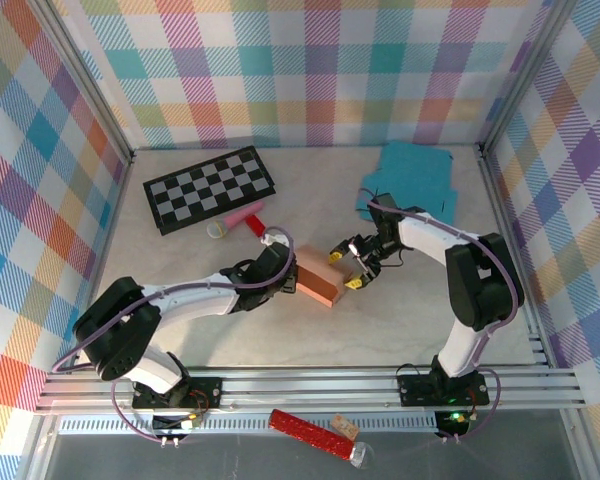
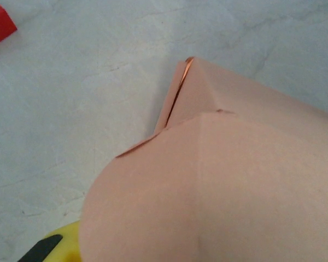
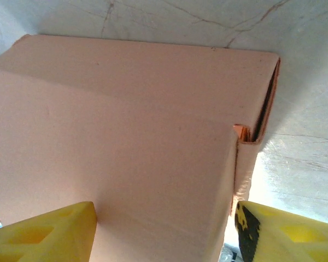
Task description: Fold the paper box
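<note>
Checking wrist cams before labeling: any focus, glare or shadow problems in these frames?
Top external: even light, the paper box crisp, shadows soft. Left wrist: the box sits so close that its near flap looks soft, while the table veins stay readable. Right wrist: a darker band crosses the box's upper face, the table is washed out bright at right, and the yellow fingers are slightly soft.
</note>
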